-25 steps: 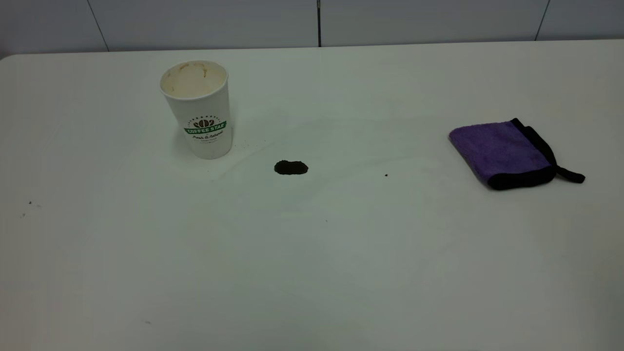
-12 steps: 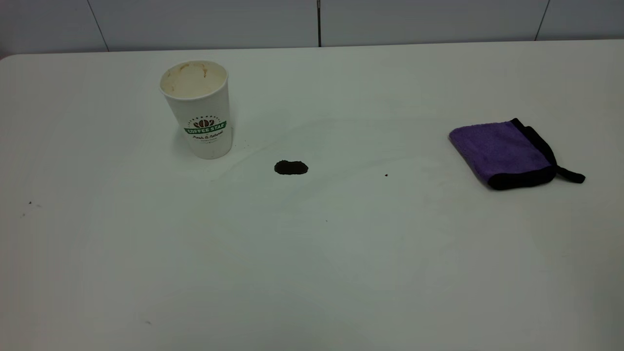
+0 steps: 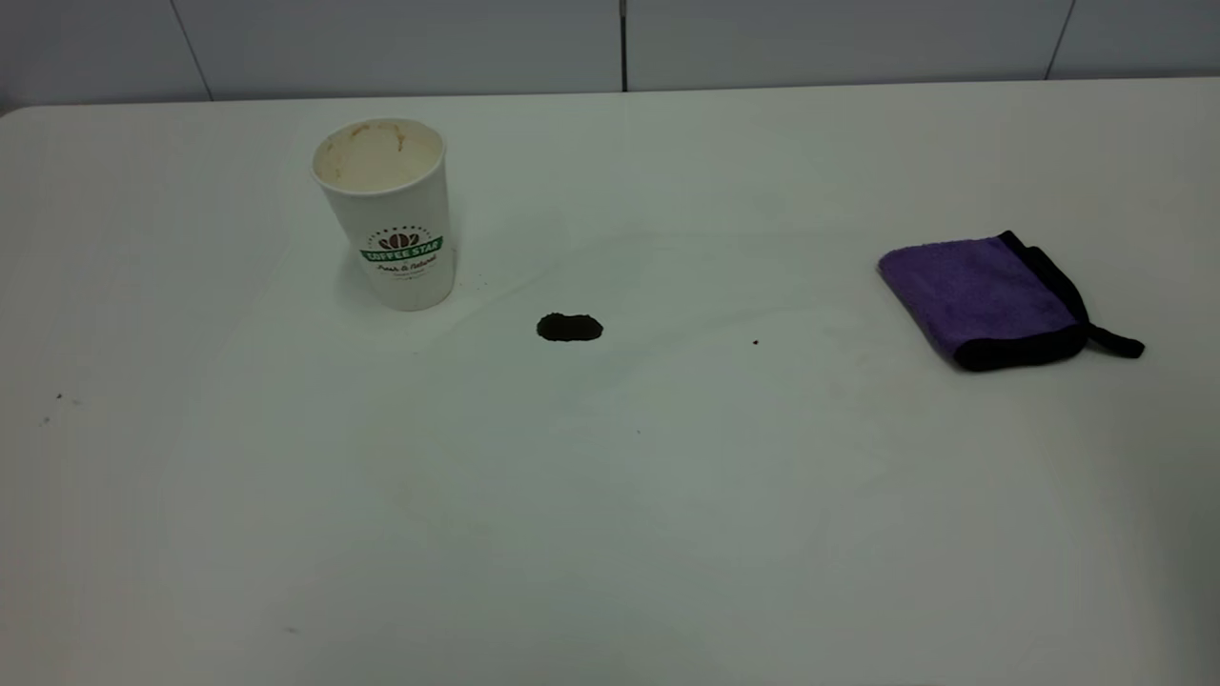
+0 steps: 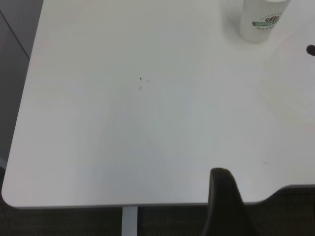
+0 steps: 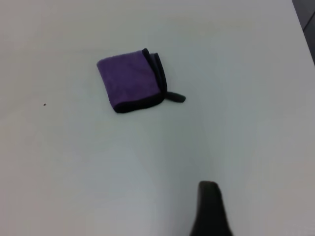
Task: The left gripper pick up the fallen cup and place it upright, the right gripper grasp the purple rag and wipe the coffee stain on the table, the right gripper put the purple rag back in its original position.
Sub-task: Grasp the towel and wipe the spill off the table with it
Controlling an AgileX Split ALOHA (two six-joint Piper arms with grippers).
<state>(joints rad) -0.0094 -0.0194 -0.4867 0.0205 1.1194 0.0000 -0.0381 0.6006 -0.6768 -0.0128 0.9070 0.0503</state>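
Note:
The cup [image 3: 386,214] stands upright on the table [image 3: 610,495] at the back left, its stained inside showing; it also shows in the left wrist view [image 4: 261,19]. The coffee stain [image 3: 569,328] lies a little right of and nearer than the cup. The purple rag [image 3: 982,300] lies folded at the right, its black loop tab pointing right; it also shows in the right wrist view [image 5: 132,80]. Neither gripper is in the exterior view. A dark part of my left gripper [image 4: 224,201] hangs over the table's near left edge. A dark part of my right gripper [image 5: 209,209] is above bare table, well short of the rag.
A few tiny dark specks [image 3: 755,342] dot the tabletop. The table's left corner and edge [image 4: 29,196] show in the left wrist view. A grey panelled wall [image 3: 610,43] runs behind the table.

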